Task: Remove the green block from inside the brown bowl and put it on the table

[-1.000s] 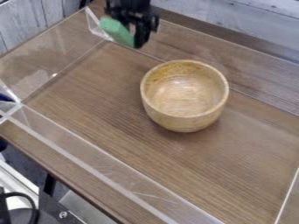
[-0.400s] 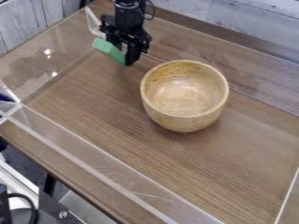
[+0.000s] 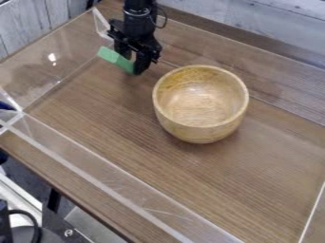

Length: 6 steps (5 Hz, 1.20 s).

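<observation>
- One brown bowl, the landmark I place everything else by.
- One green block, up and to the left of the bowl.
- One gripper of mine, also up-left of the bowl, at the block.
- One table under the bowl.
- Clear acrylic walls edging the table around the bowl; I cannot count them all.

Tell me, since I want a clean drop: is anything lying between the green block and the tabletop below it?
Nothing visible is. The gripper is shut on the green block, low over bare table to the upper left of the brown bowl, which stands apart and empty.
</observation>
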### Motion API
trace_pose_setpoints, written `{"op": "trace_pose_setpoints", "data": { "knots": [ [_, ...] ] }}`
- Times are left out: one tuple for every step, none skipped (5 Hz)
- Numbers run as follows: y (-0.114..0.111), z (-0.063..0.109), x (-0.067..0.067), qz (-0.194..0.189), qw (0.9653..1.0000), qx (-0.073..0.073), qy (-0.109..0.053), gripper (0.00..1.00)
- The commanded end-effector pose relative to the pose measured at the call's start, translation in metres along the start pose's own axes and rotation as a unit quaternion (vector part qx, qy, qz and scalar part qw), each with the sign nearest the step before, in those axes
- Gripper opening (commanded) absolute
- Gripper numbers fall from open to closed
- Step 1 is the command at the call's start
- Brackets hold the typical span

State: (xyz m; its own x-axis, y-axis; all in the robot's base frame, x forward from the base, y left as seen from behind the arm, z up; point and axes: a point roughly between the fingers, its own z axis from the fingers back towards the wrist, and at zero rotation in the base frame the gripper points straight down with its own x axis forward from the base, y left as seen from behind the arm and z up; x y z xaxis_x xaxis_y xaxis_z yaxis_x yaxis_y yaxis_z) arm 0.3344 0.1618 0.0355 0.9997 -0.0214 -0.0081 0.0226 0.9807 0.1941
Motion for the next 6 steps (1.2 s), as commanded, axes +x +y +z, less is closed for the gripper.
{"op": "trace_pose_setpoints", "data": {
  "knots": [
    [0.007,0.013,0.010,0.015,0.9995,0.002,-0.027,0.00],
    [0.006,0.009,0.012,0.025,0.9992,-0.009,-0.029,0.00],
    [0.007,0.002,0.010,0.027,0.9992,-0.007,-0.028,0.00],
    [0.009,-0.004,0.009,0.029,0.9992,-0.004,-0.027,0.00],
    [0.009,-0.004,0.005,0.031,0.9990,-0.014,-0.028,0.00],
    [0.009,-0.004,0.001,0.033,0.9988,-0.023,-0.028,0.00]
  ]
}}
